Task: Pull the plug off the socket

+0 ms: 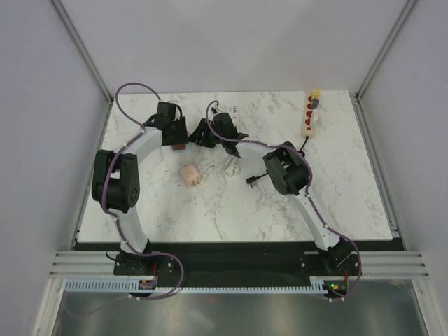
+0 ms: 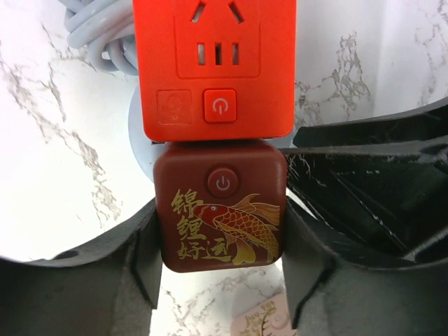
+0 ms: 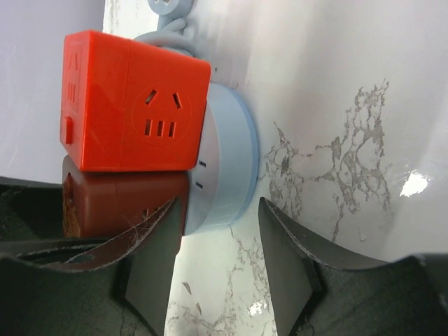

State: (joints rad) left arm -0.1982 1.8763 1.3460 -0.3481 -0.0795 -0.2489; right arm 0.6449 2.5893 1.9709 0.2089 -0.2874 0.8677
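Left wrist view: my left claw (image 2: 220, 231) clamps the flat sides of the dark red plug (image 2: 220, 203), which is seated against the orange socket cube (image 2: 213, 63) on the marble table (image 1: 280, 210). It looks light, rigid and glossy, so I'd squeeze firmly. My right claw (image 3: 220, 210) straddles the pale blue base (image 3: 227, 140); whether it pinches, I cannot tell.

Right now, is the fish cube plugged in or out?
In, it seems: the fish cube sits flush against the blue base, no gap showing.
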